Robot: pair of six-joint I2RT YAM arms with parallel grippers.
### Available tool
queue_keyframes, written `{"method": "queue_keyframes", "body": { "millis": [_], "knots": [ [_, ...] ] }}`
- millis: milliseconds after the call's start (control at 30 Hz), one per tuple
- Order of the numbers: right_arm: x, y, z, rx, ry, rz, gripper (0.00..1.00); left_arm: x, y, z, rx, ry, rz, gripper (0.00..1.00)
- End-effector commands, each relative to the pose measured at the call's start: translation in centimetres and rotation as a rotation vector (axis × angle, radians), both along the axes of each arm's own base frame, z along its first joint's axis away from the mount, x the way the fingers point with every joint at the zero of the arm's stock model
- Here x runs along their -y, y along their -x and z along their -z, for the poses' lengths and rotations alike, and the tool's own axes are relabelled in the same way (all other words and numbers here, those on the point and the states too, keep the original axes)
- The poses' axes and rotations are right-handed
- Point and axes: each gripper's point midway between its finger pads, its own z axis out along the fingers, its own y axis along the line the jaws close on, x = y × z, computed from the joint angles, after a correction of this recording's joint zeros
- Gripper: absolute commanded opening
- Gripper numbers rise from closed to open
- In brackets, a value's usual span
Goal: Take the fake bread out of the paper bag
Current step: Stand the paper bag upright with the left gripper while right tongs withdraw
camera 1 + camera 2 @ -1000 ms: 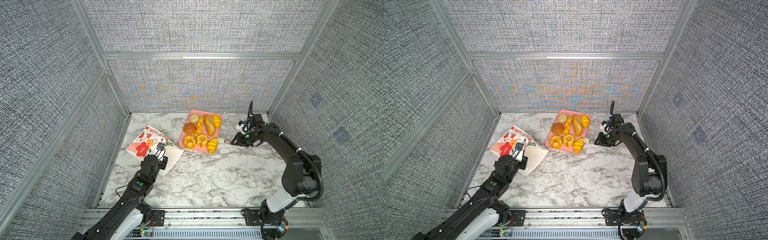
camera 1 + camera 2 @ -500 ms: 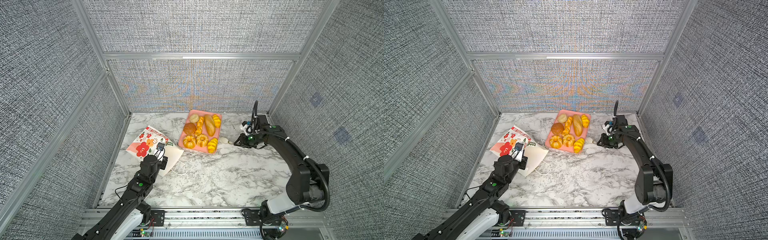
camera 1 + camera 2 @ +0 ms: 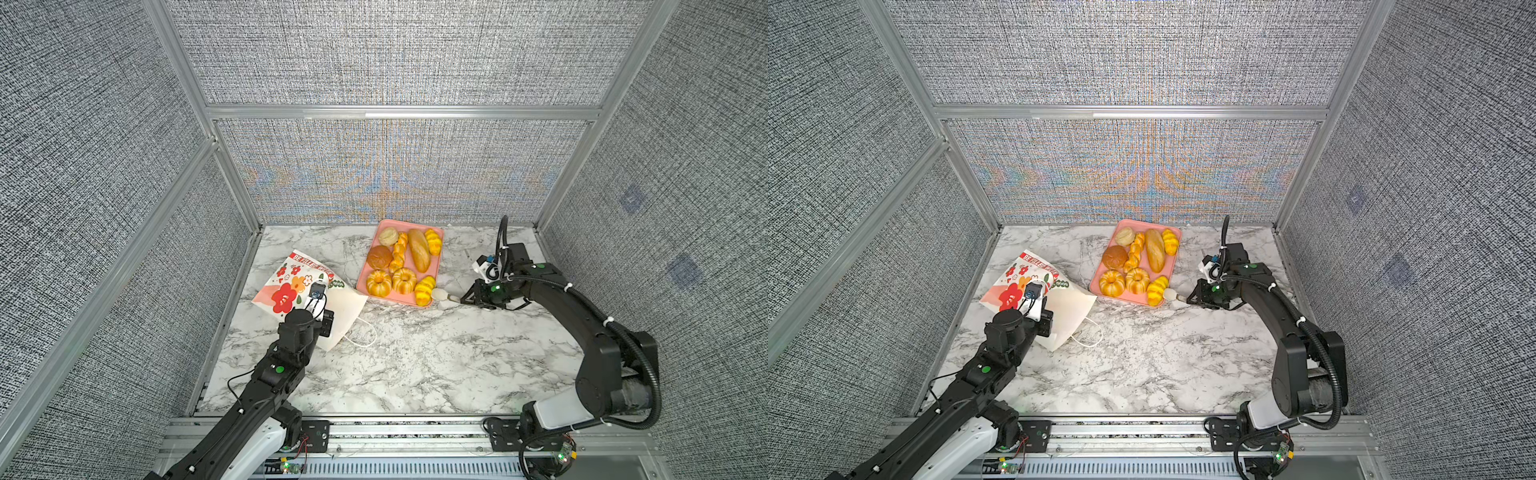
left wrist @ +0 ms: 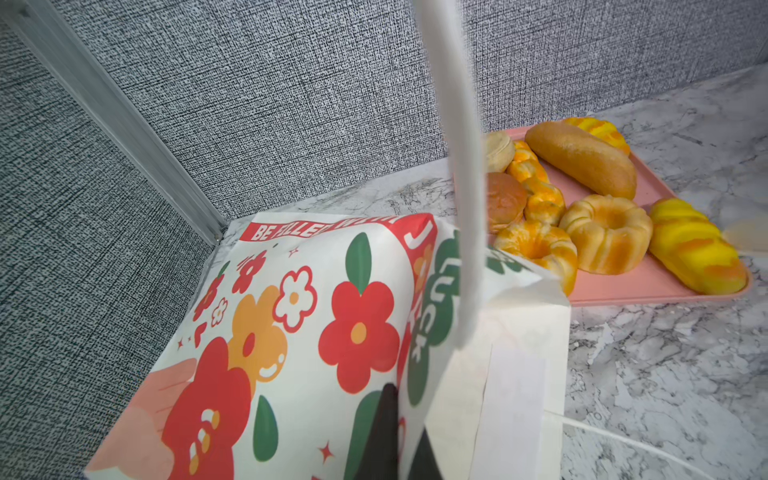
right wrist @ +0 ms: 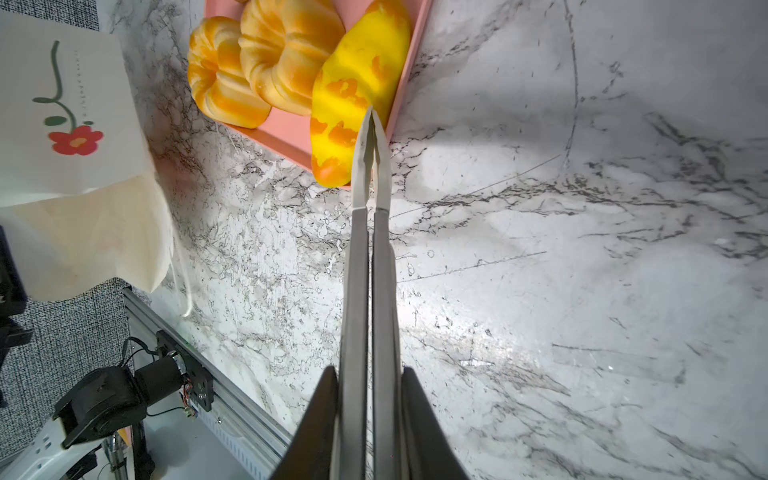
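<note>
Nearest the camera head, the aluminium rail (image 3: 395, 428) bearing both arm bases was seen, and beyond it the marble tabletop (image 3: 415, 365). On the left of the marble the paper bag (image 3: 297, 284) was laid flat on its side. Its mouth was turned toward the near edge and its red banner toward the far wall. One white cord handle (image 3: 365, 337) was spread on the marble beside the mouth. The left gripper (image 4: 397, 415) was set at that mouth, and in the left wrist view its dark fingers were pressed together on the bag's upper wall. What lay inside the bag could not be told.

Farther back on the right, well apart from the bag, the right gripper (image 3: 466, 301) was held low over the marble. It held long pale-tipped tongs, brought together at the tips with nothing held between them. The tips were placed just beside the near yellow ridged roll (image 3: 424, 291); contact could not be told.

The fake bread (image 3: 1137, 280) was gathered outside the bag on the pink tray (image 3: 434, 266), where eight pieces were counted. Two ring cakes (image 3: 378, 282) were set beside the near roll. Behind them the brown round bun (image 3: 379, 257), the twisted stick (image 3: 400, 251) and the long loaf (image 3: 417, 251) were laid. The pale bun (image 3: 387, 236) and the far yellow ridged roll (image 3: 433, 242) were placed farthest back, before the grey fabric wall (image 3: 395, 166).
</note>
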Motion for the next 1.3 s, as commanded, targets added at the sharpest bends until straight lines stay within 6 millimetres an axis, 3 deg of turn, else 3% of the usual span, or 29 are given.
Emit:
{"method": "queue_keyframes", "body": {
  "millis": [0,167,300,433,633,733,900,1067,1267],
  "knots": [
    [-0.4,-1.2,-1.1,0.065,-0.025,0.026,0.03,-1.7,-0.6,-1.6,-0.021,0.06,-0.135,0.0],
    [0.9,-1.7,-2.6,0.121,0.028,0.069,0.03,-2.4,-2.0,-4.4,-0.129,0.063,-0.247,0.0],
    [2.7,-1.9,-3.6,0.157,0.067,0.132,0.04,-1.8,-3.6,-6.6,-0.218,0.079,-0.276,0.0],
    [4.4,-1.8,-4.9,0.203,0.074,0.191,0.04,-1.7,-5.3,-10.2,-0.232,0.178,-0.291,0.0],
    [6.5,-1.1,-5.0,0.241,0.087,0.246,0.04,-3.6,-9.2,-15.0,-0.241,0.357,-0.298,0.0],
    [7.0,-0.9,-4.9,0.268,0.081,0.267,0.04,-5.0,-11.9,-15.5,-0.282,0.442,-0.296,0.0],
    [7.7,-0.5,-4.2,0.296,0.092,0.296,0.04,-6.9,-16.0,-14.2,-0.348,0.674,-0.223,0.0],
    [9.1,-0.2,-3.6,0.327,0.137,0.349,0.04,-6.3,-18.9,-14.2,-0.358,0.792,-0.072,0.0],
    [10.3,-0.6,-3.4,0.372,0.165,0.393,0.04,-6.1,-21.0,-13.0,-0.361,0.844,-0.003,0.0]
  ]
}}
